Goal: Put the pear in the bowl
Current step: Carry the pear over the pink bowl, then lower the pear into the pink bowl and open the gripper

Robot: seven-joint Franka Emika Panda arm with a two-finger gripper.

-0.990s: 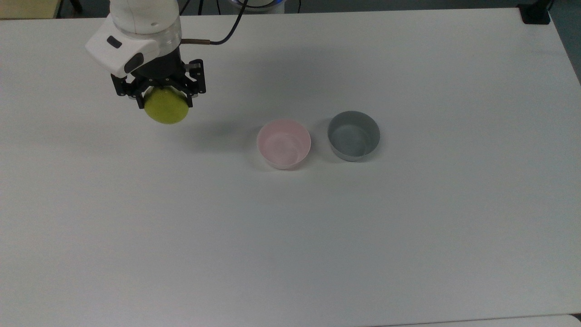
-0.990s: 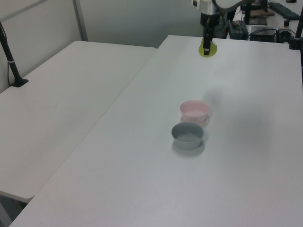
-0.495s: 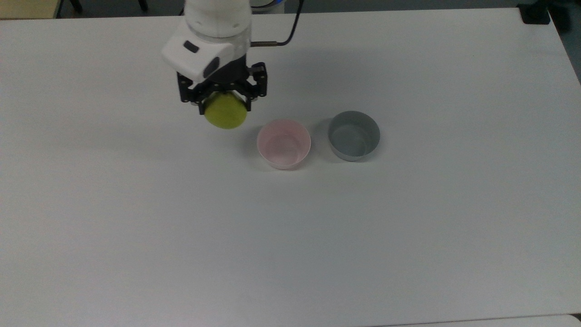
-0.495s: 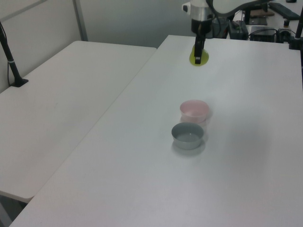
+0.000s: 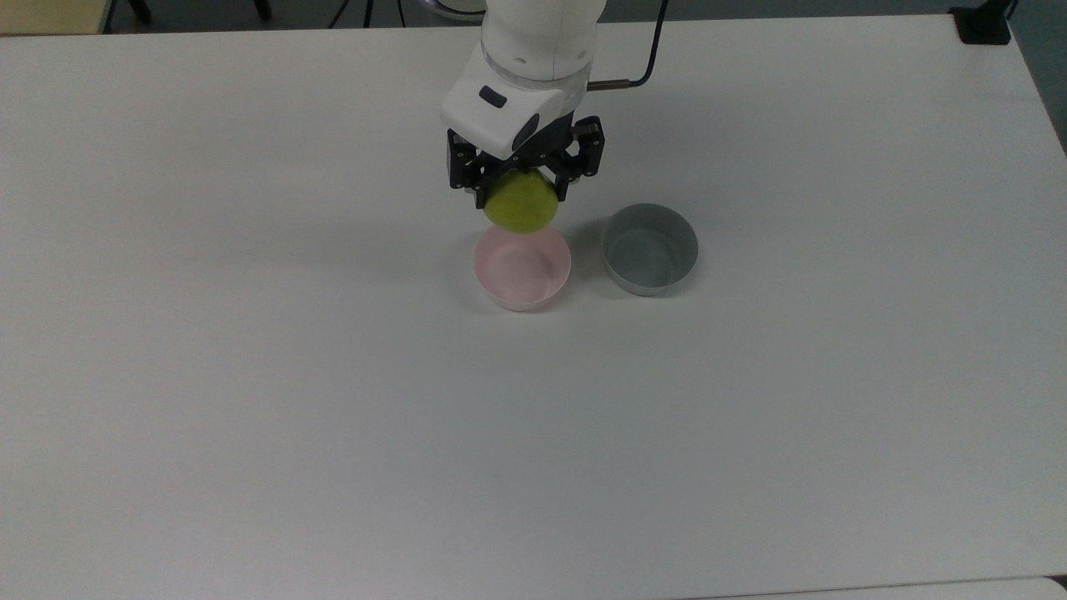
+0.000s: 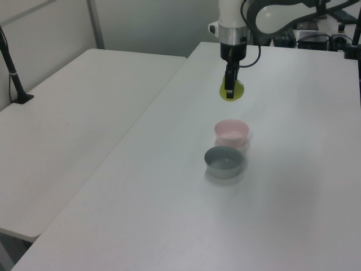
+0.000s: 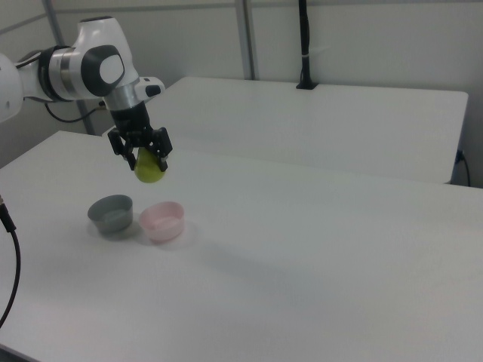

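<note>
Nearest to you in the left view stands the grey bowl (image 6: 224,161), empty, and just behind it the pink bowl (image 6: 231,131), also empty. The two bowls sit close beside each other on the white table (image 5: 250,417), not touching.

Above and a little beyond the pink bowl hangs the gripper (image 5: 523,188). Its fingers are closed around the pear (image 5: 521,206), one on each side, and the fruit hangs below them, clear of the table. In the right view you see the pear (image 7: 149,170) well above the pink bowl (image 7: 162,220), so it is not in the bowl yet.

What changed in the last second is large: the arm carried the pear across the table from the top view's far left, and half a second ago it was only beside the pink bowl's rim. Now, in the top view, the pear overlaps the far edge of the pink bowl (image 5: 522,268). The grip did not change during this travel.

For the task this means the carrying is almost finished. I judge that you need a small move more toward the bowl's centre, then a descent and opening. Take care with the grey bowl (image 5: 649,248): it is close on the top view's right, and a pear released too high may bounce out.
</note>
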